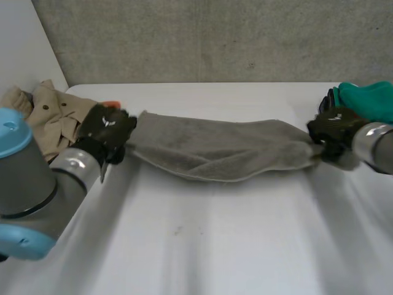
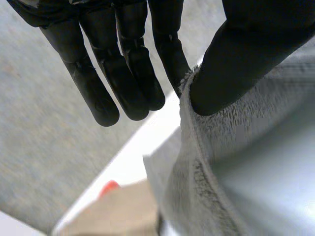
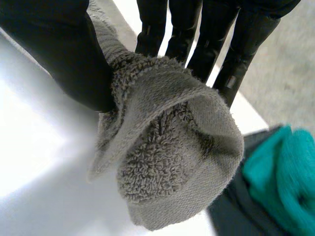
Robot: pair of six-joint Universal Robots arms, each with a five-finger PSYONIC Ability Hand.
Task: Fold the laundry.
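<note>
The towel (image 1: 221, 150) is hanging in a grey, sagging band between the two hands, its lower edge hanging clear of the table (image 1: 215, 246). The left hand (image 1: 107, 132) is pinching one end: in the left wrist view its thumb is pressing the towel's edge against the nearest finger, while the other fingers are sticking out straight beside it. The right hand (image 1: 331, 132) is pinching the other end, and in the right wrist view that end is bunching up between the thumb and the straight fingers and drooping past the fingertips. A beige garment (image 1: 52, 114) is lying just behind the left hand. A teal cloth (image 1: 368, 98) is sitting just beyond the right hand.
</note>
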